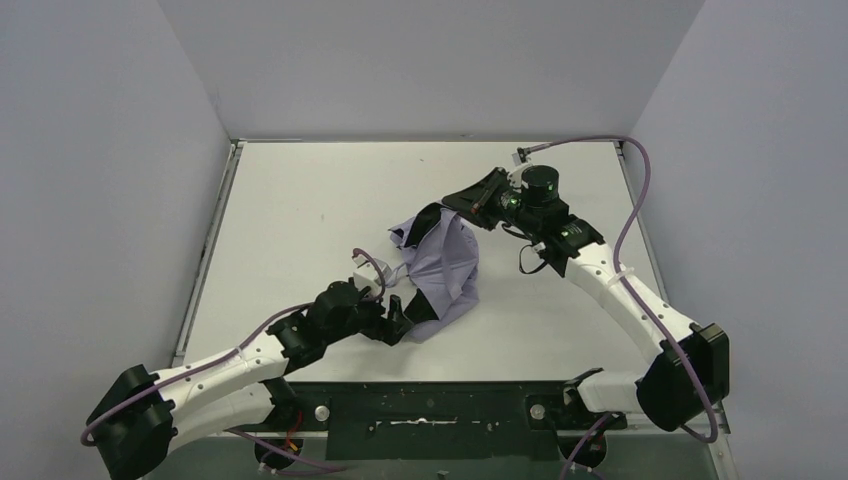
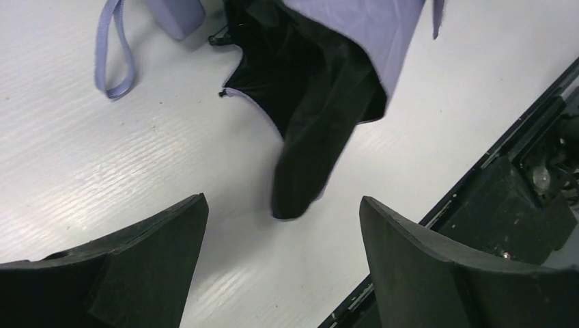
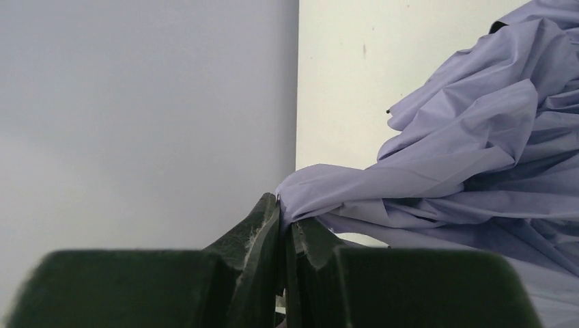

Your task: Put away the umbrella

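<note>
I see my left fingers spread wide, holding nothing, a black fold of the umbrella just beyond them. My right fingers pinch its lavender edge; it hangs over mid-worktop.

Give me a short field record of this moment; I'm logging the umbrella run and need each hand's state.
umbrella: loose canopy held up off the table by the right hand, lavender outside, black lining showing
left hand: open, jaws wide; a black fold of fabric lies just ahead between them, not gripped
right hand: shut, pinching an edge of the lavender fabric
strap: loose loop lying flat on the table beside the handle
task status: umbrella not yet put away
</note>
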`<state>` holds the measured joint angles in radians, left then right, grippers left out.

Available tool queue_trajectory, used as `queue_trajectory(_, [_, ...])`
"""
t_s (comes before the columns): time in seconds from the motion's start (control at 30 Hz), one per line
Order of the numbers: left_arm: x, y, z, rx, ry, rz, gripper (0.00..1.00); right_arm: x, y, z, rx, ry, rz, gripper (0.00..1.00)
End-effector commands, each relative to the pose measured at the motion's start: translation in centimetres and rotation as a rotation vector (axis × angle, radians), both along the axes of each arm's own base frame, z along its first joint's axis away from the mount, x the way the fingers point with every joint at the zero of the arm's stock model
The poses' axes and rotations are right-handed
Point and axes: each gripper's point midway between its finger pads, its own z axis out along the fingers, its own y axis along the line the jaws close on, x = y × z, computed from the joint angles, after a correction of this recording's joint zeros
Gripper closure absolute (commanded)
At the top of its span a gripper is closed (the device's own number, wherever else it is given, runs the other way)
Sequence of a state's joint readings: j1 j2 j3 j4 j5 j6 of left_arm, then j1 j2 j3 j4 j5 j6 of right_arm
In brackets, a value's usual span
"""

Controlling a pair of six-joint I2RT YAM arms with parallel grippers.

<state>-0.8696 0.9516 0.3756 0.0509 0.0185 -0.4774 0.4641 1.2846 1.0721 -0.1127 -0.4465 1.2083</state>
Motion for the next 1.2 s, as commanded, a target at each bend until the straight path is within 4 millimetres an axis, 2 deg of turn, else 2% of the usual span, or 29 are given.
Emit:
queue_trajectory(0.0, [1.1, 0.3, 2.2, 0.039, -0.086, 0.008, 0.2, 2.6, 0.2, 6.4, 0.124, -0.148, -0.064, 1.0])
queue_trajectory(0.27, [1.3, -2.5, 4.6, 0.06, -0.153, -0.07, 0.18, 4.2, 1.2, 7.4, 0.186, -0.135, -0.067, 1.0])
queue_trajectory(0.43, [0.4, -4.9, 5.2, 0.051, -0.181, -0.121, 0.15, 4.5, 1.4, 7.9, 0.189, -0.145, -0.061, 1.0])
queue_trajectory(0.6, [-0.2, -6.6, 3.0, 0.084, -0.155, -0.135, 0.15, 4.1, 1.3, 7.5, 0.176, -0.141, -0.059, 1.0])
queue_trajectory(0.77, [1.3, -6.5, 0.7, 0.175, -0.167, -0.065, 0.15, 3.5, 1.0, 6.8, 0.163, -0.132, -0.06, 1.0])
queue_trajectory(1.0, [3.3, -6.1, 0.1, 0.287, -0.228, -0.007, 0.15, 2.9, 1.0, 6.5, 0.148, -0.13, -0.049, 1.0])
queue_trajectory(1.07, [3.6, -6.2, 0.0, 0.301, -0.235, -0.004, 0.21, 2.8, 1.0, 6.4, 0.148, -0.128, -0.046, 1.0])
queue_trajectory(1.17, [3.8, -6.7, 0.1, 0.303, -0.24, -0.014, 0.38, 2.6, 1.1, 6.1, 0.148, -0.125, -0.041, 1.0])
